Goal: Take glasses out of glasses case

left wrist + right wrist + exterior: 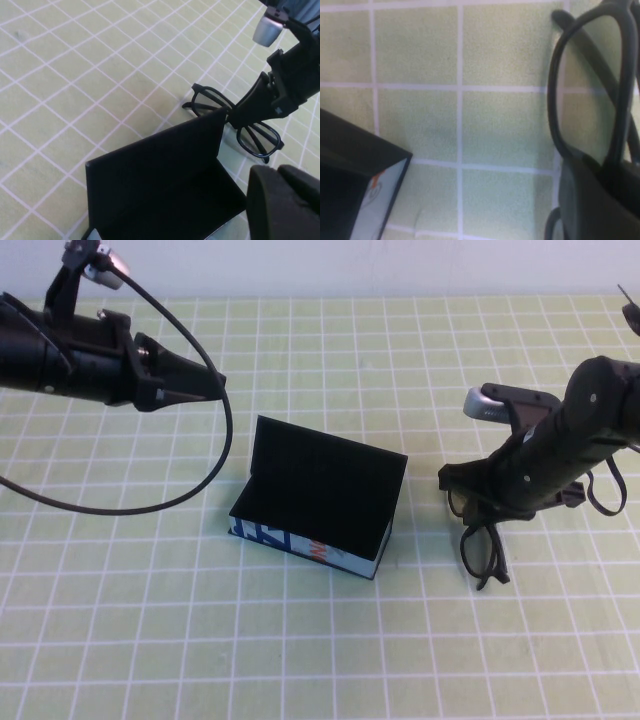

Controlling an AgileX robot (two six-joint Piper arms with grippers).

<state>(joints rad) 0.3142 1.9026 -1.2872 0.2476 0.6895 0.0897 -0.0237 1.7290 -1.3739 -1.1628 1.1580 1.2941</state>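
Glasses case (318,502) open on desk (300,660), right pincer (478,512) low beside it, clenched on glasses (483,552), left pincer (205,386) raised, apparently clenched, grasping nothing

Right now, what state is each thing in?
glasses case: lid open, upright, empty inside.
glasses: out of the case, on the mat to its right, gripped.
right end effector: shut on the glasses.
left end effector: above the mat left of the case, holding nothing.

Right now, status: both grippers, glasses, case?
Left gripper raised behind-left of case, idle. Right gripper shut on matte black thick-framed glasses, at mat level, right of open black rectangular glasses case. Nothing in the way.
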